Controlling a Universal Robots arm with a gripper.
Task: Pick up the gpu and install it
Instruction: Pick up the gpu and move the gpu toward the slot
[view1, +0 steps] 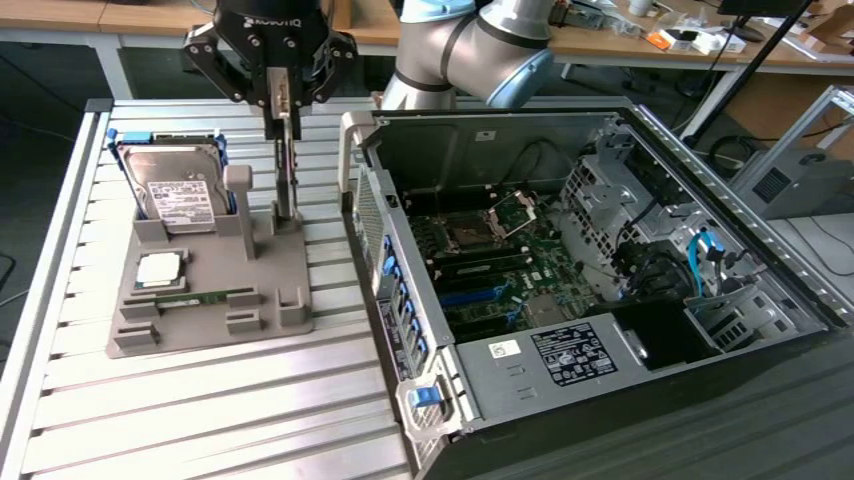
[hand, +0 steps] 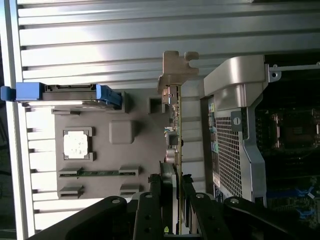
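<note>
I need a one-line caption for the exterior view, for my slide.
The gripper holds the upright gpu at the grey holder, beside the open computer case.

The table (view1: 200, 410) is ribbed metal with a dull sheen. The holder (view1: 274, 300) looks matt grey plastic. The gpu (view1: 284, 140) carries a pale satin metal bracket (hand: 175, 70). The case (view1: 467, 150) is bare sheet metal.

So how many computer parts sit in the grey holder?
4: hard drive at the back, chip in the middle, memory stick in front, card upright between the fingers.
</note>
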